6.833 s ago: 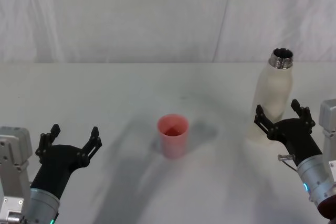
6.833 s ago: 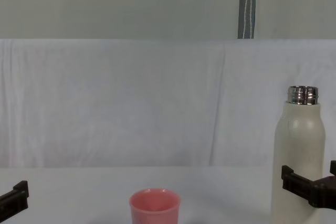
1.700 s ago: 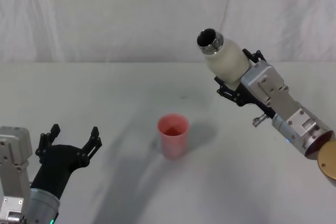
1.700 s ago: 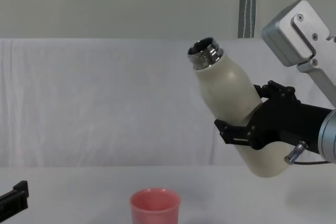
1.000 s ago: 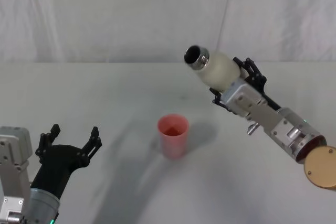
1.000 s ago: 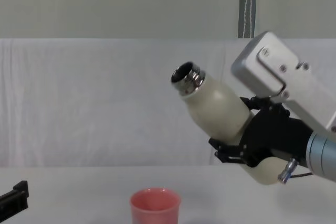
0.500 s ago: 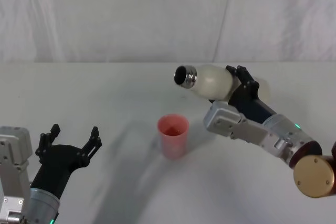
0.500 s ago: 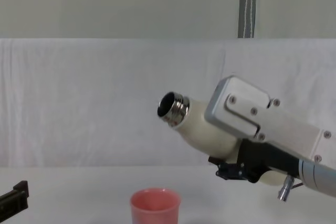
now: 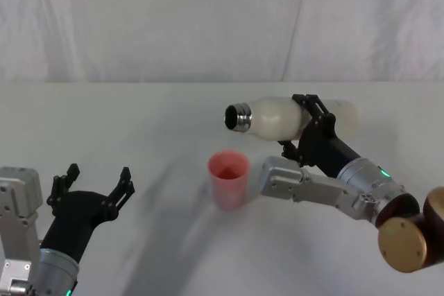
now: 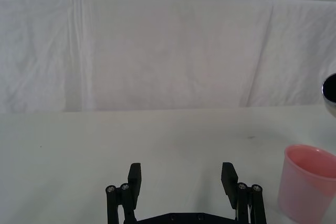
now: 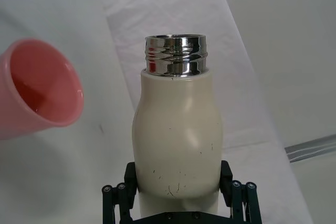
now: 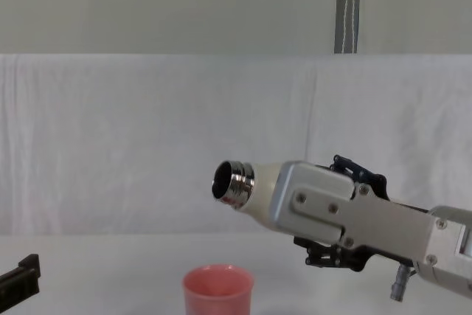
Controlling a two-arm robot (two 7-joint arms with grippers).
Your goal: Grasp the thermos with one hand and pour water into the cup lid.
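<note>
We hold the thermos (image 9: 277, 117) in our right gripper (image 9: 312, 129), its black fingers (image 11: 119, 192) clamped on both sides of the cream body; the bottle is off the table (image 9: 139, 136), tipped nearly level, its silver neck (image 9: 238, 117) pointing toward our left. In the chest view the open mouth (image 12: 223, 179) sits above the cup lid (image 12: 217, 291) and slightly to the right of it; nothing can be seen leaving the mouth. The pink cup lid (image 9: 229, 179) stands upright on the table near the middle, with the neck overhead and just beyond its rim; from the right wrist we see the cup's interior (image 11: 31, 85) beside the neck (image 11: 175, 55). Our left gripper (image 9: 94, 184) rests low at the near left, well apart from the cup; its fingers (image 10: 135, 178) are spread wide with nothing between them.
</note>
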